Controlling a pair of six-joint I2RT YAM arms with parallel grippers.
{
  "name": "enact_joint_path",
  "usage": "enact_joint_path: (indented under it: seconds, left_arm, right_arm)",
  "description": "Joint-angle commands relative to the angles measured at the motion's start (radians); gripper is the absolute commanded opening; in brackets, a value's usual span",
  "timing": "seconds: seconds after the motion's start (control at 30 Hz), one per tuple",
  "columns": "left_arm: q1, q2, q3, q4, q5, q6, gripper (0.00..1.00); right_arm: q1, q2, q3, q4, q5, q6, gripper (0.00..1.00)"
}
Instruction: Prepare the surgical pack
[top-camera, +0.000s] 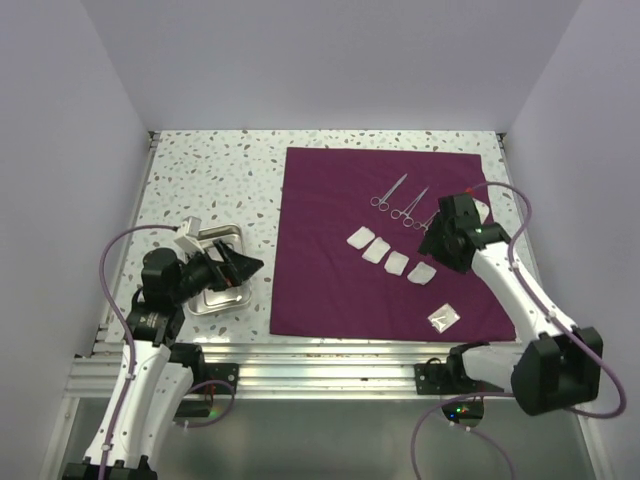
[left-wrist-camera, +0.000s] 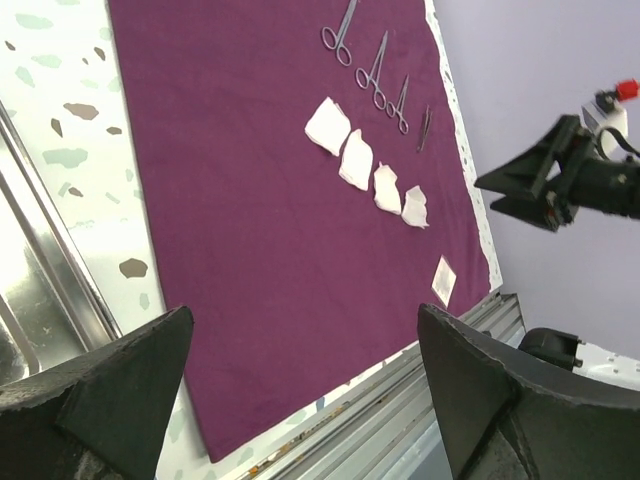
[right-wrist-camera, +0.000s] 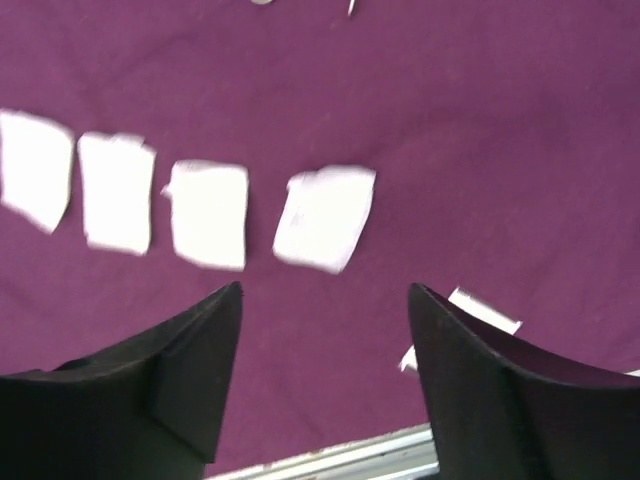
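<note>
The surgical pack lies spread out. A dark purple cloth (top-camera: 325, 270) lies flat on the table, with three silver scissor-like instruments (top-camera: 392, 190) in a row near its far right. Below them runs a diagonal row of several white gauze squares (top-camera: 397, 263). A small steel tray (top-camera: 225, 300) sits left of the cloth, on the speckled tabletop. My left gripper (top-camera: 243, 268) hovers open over the tray, facing the cloth (left-wrist-camera: 250, 180). My right gripper (top-camera: 430, 245) hangs open above the cloth (right-wrist-camera: 450, 120), just beyond the last gauze square (right-wrist-camera: 325, 218), with nothing between its fingers.
A small white packet (top-camera: 443, 317) lies on the cloth's near right corner, also seen in the right wrist view (right-wrist-camera: 485, 310). An aluminium rail (top-camera: 300, 375) runs along the table's near edge. White walls close in the back and both sides.
</note>
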Motion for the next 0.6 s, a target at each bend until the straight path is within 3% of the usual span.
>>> enact_joint_path:
  seconds: [0.0, 0.07, 0.13, 0.33, 0.57]
  left_arm:
    - [0.003, 0.005, 0.008, 0.038, 0.044, 0.041, 0.96]
    - [0.003, 0.019, 0.014, 0.029, 0.052, 0.055, 0.95]
    - [0.002, 0.028, 0.023, 0.021, 0.055, 0.064, 0.94]
    - [-0.003, 0.058, 0.055, -0.003, 0.058, 0.11, 0.9]
    - [-0.004, 0.098, 0.091, -0.032, 0.058, 0.157, 0.88]
  right_arm:
    - [-0.022, 0.096, 0.082, 0.035, 0.11, -0.039, 0.69]
    - [-0.034, 0.153, 0.11, 0.064, 0.111, -0.041, 0.66]
    - [-0.06, 0.211, 0.133, 0.083, 0.096, -0.047, 0.58]
    - [-0.145, 0.326, 0.157, 0.153, 0.061, -0.073, 0.56]
    - [-0.159, 0.4, 0.202, 0.179, 0.055, -0.11, 0.53]
